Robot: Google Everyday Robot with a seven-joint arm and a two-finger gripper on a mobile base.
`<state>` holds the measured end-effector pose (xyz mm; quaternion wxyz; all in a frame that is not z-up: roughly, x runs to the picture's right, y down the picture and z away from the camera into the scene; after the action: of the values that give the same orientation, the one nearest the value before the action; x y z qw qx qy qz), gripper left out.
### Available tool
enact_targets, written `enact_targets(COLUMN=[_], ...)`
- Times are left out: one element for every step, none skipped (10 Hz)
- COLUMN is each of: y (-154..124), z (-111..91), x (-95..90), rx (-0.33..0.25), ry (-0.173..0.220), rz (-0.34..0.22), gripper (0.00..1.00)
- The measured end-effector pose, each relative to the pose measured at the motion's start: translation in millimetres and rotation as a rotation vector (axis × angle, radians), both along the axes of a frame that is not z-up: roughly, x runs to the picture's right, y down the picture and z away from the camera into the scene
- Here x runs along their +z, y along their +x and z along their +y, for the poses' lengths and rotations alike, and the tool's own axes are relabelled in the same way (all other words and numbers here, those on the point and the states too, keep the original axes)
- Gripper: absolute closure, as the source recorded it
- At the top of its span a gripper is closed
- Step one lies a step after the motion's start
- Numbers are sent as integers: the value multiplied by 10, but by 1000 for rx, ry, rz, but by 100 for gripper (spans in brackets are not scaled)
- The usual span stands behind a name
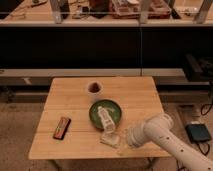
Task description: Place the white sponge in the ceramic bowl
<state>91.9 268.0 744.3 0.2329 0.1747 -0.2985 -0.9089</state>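
The white sponge (111,140) lies flat on the wooden table (65,100), just in front of the ceramic bowl (96,111). The bowl is a dark green glossy dish at the table's middle. A white bottle-shaped cylinder (104,119) lies in it, its lower end sticking out over the front rim toward the sponge. My gripper (125,138) reaches in from the lower right on a white arm and sits low over the table, right beside the sponge's right edge. I cannot tell whether it touches the sponge.
A small white cup (94,89) with a dark inside stands behind the bowl. A flat brown and red bar (61,127) lies at the front left. A dark shelf unit runs behind the table. A black box (198,133) sits on the floor at right.
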Motion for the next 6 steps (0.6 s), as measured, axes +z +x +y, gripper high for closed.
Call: enact_targets(y=[2,-7,-34,-63,-102,-145], z=[6,14,39,68,94,116], x=[41,87,136,169,211,266], rx=[-1,2,6,8,8,8], ry=[4,6,6,3,2,1], rz=[9,15,19,19,19,20], gripper=[30,30,30,30,30,30])
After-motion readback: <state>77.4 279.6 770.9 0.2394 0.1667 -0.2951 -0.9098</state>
